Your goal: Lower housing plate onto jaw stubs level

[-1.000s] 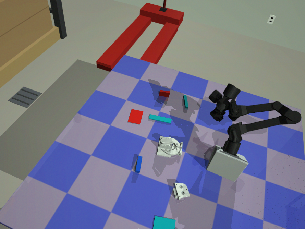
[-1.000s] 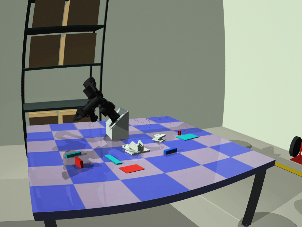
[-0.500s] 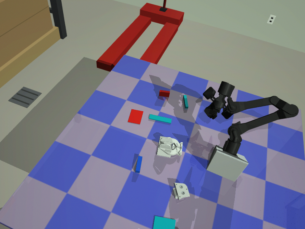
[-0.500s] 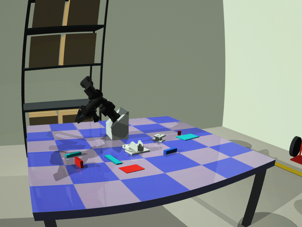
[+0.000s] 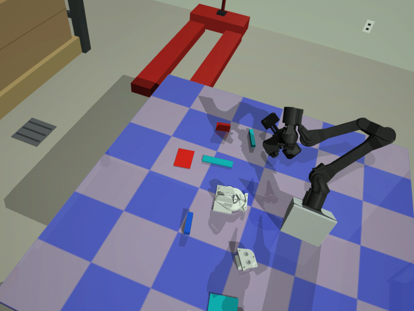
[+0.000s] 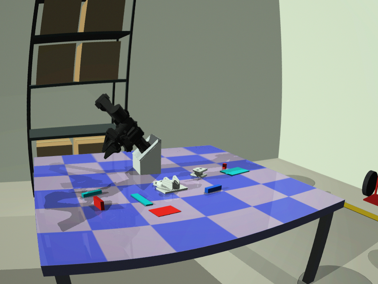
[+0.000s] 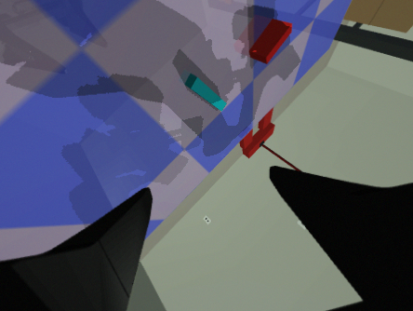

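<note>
The off-white base assembly [image 5: 218,208] [image 6: 180,188] sits flat on the table, with the two pale jaws standing up on it. Their pins cannot be made out. The housing plate [image 5: 250,259] [image 6: 199,169], an off-white plate with two round holes, lies apart from the base, nearer the bottom edge in the top view. It looks roughly level, raised on a small off-white support. My gripper [image 5: 282,154] [image 7: 211,182] is open and empty, high above the table's far side in the top view, well away from both base and plate. Neither shows in the wrist view.
A teal bar [image 5: 252,138] [image 6: 91,193] [image 7: 206,92] and red block [image 5: 223,126] [image 6: 98,203] [image 7: 271,40] lie below the gripper's side. Another teal bar [image 5: 217,161], a red sheet [image 5: 183,158] and a blue block [image 5: 188,223] surround the base. A teal slab [image 5: 223,302] [image 6: 234,171] lies beyond the housing plate.
</note>
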Available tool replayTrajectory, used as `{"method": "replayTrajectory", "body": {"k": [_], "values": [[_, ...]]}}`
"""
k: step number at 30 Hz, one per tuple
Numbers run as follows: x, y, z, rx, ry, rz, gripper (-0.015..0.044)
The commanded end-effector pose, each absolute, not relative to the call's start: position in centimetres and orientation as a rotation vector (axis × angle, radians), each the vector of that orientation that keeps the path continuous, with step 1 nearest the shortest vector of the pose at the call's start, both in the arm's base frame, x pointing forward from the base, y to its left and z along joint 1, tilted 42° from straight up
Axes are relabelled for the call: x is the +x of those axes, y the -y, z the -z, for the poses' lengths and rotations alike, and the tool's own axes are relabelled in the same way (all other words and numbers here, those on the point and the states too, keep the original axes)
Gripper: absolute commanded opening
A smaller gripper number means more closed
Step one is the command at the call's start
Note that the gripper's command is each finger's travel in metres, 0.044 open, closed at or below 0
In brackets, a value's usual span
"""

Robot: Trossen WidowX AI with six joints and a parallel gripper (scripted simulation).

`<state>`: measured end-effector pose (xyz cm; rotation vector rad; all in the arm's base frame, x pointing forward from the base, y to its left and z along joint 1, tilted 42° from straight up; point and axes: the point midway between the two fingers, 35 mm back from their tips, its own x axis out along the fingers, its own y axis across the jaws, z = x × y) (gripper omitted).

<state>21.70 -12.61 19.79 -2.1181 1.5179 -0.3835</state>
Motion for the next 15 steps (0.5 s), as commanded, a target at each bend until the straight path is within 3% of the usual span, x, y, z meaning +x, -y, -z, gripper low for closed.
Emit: {"method": "replayTrajectory", "body": {"k": [1, 15], "values": [[23.3, 11.6, -19.5, -2.116, -1.438, 0.362, 0.044], [28.7, 6.7, -16.6, -2.05, -1.163, 0.216, 0.044]]}}
